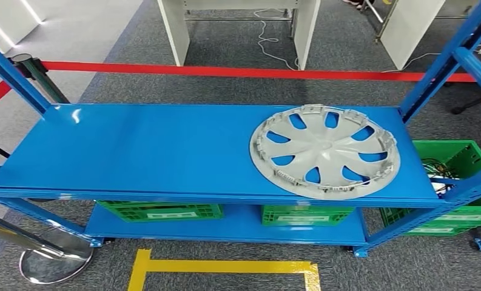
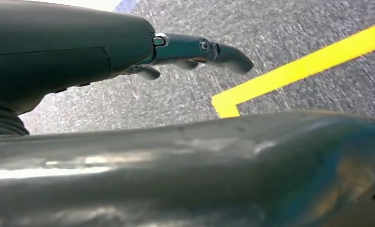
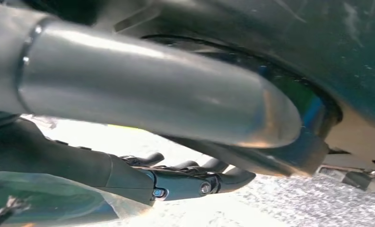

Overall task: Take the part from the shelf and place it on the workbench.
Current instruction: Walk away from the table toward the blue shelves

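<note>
Grey hubcap part (image 1: 324, 151) lying flat on top shelf (image 1: 134, 148) of blue rack, toward its right end, near the right upright (image 1: 444, 63). Inner side facing up (rim clips and ribbed edge visible), blue of the shelf showing through the spoke cut-outs. Round, so no real long axis; front edge of the rim just over the shelf's front lip. Rest of the top shelf bare blue w/ light glare at the far left corner.

Lower shelf holding green crates (image 1: 165, 211), another green crate (image 1: 453, 182) beside the rack on the right w/ cables inside. Floor: grey carpet, yellow tape outline (image 1: 225, 267) in front of the rack, red barrier belt (image 1: 225, 71) stretched behind it, chrome stanchion base (image 1: 53, 260) at lower left. White furniture legs (image 1: 177, 30) and a loose cable beyond the belt.

Left hand (image 2: 195, 52) hanging over the carpet near a yellow tape corner (image 2: 228, 101), fingers (image 2: 232, 57) extended and lightly curved, holding nothing. Right hand (image 3: 190, 177) likewise over the floor (bright glare behind), fingers (image 3: 150, 158) slightly apart and loosely curved, nothing in them. Both well apart from the part.
</note>
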Robot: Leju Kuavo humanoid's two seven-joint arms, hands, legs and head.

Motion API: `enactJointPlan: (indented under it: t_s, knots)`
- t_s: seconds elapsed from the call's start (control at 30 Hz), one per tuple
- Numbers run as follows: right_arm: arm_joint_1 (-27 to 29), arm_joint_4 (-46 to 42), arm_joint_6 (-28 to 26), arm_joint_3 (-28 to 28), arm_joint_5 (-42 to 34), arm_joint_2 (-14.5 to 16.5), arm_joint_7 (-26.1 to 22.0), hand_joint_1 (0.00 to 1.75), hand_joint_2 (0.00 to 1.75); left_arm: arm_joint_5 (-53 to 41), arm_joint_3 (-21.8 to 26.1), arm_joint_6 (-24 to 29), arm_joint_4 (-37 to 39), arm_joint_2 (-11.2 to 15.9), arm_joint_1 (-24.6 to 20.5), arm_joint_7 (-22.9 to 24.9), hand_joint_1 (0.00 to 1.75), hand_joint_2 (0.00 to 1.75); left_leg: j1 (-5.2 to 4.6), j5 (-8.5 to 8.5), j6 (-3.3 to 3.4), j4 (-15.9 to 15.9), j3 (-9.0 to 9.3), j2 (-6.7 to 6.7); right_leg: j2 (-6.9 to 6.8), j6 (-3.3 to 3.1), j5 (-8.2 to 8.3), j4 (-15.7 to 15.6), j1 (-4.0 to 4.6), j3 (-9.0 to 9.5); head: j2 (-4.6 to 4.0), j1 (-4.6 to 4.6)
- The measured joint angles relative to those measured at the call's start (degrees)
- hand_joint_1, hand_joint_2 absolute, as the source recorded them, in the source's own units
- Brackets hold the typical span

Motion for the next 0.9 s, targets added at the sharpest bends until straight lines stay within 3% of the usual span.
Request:
enactJointPlan:
  t_s: [0.07,0.13,0.47,0.6,0.9]
  knots:
    - [-0.2,0.0,-1.2,0.0,-0.3,0.2,1.3,0.0,1.75,-0.1,0.0,-0.1,0.0,0.0,0.0,0.5,0.0,1.75,-0.04,-0.11,-0.66,-0.7,0.21,0.0,-0.13,-0.01,-0.03,0.0,0.02,-0.15,0.0,0.03]
    - [-0.3,0.0,-1.9,0.0,-0.5,0.2,2.3,0.0,1.75,0.0,0.1,-0.2,0.0,-0.1,0.2,0.7,0.0,1.75,-0.08,-0.11,-1.04,-0.8,0.21,-0.06,-0.16,-0.04,0.07,-0.2,-0.06,-0.03,0.0,0.03]
    - [1.5,-2.9,-3.1,-4.9,0.5,-0.7,2.1,0.0,1.75,11.7,-1.7,-3.9,-1.8,1.6,2.6,0.0,0.0,1.75,-0.18,-0.46,-0.24,-0.8,0.58,-0.04,-0.1,0.69,0.15,-1.0,-0.19,0.04,0.0,0.03]
    - [3.2,-5.1,-3.1,-8.5,1.2,-1.7,0.9,0.0,1.75,18.6,-3.8,-6.1,-3.7,2.8,4.2,-0.7,0.0,0.0,-0.2,-0.54,-0.13,-0.8,0.67,-0.04,-0.12,0.76,0.1,-1.0,-0.24,0.24,0.0,0.02]
    - [6.4,-9.8,-2.4,-16.1,2.9,-3.7,-1.8,0.0,1.75,34.1,-8.3,-11.1,-7.8,5.3,7.6,-2.3,0.0,0.0,-0.19,-0.71,-0.09,-0.8,0.85,-0.05,-0.21,0.9,-0.17,-1.0,-0.22,0.31,0.0,0.01]
